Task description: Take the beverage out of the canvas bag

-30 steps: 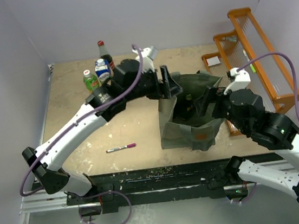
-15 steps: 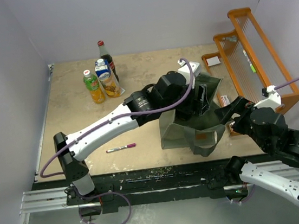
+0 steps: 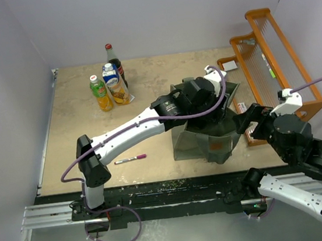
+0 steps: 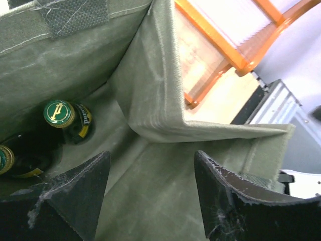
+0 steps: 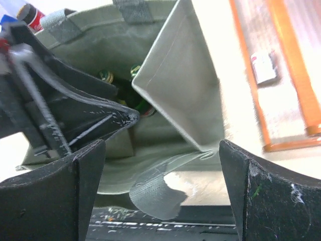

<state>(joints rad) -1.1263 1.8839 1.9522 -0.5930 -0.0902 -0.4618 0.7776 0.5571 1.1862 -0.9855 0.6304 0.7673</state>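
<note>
Hovering open inside the canvas bag (image 4: 75, 60), left tool (image 4: 150, 159) faces capped bottles (image 4: 59, 113) beside infolded wall (image 4: 150, 90).

Overhead view from six o'clock toward twelve; both wrist views close, down into the same canvas bag (image 3: 190, 143).

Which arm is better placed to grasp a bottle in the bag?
Left. The left fingers are open inside the bag, near the bottles; the right fingers are open beside it.
</note>
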